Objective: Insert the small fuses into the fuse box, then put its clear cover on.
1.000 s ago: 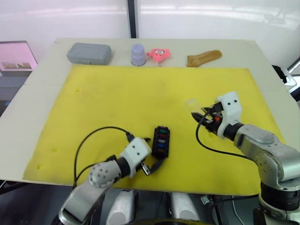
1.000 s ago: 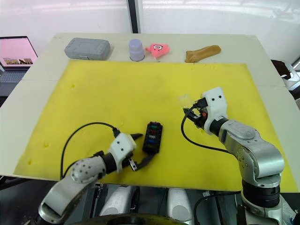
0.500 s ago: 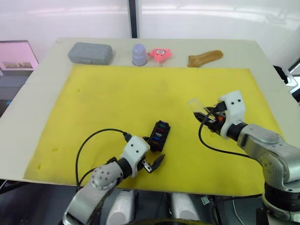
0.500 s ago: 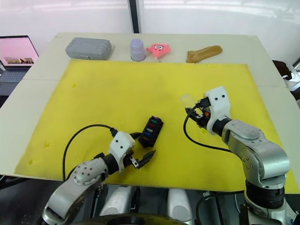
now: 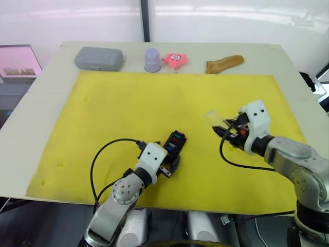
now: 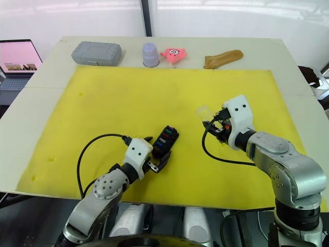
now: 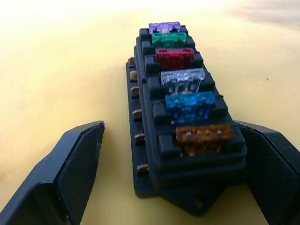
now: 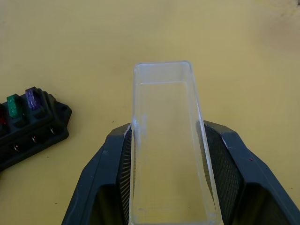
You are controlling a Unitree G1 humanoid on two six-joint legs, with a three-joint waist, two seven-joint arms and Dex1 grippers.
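On the table: a big yellow mat covers most of it, and my work sits on the mat
Back edge: a grey case, a little purple cup, a pink toy and a brown thing sit well apart from my work
Fuse box: black, lying on the mat near the front, between my two arms
My left gripper: its fingers are apart, one on each side of the near end of the box; I can't tell if they touch it
My right gripper: pinched tight on the clear cover, held up off the mat, near the box but not over it
Small fuses: six colours stand in a row in the slots
Done: I think all the fuses are in
Left to do: the cover must go on the box
Hard to see: the cover is almost see-through from above, and its near end is cut off in the wrist view
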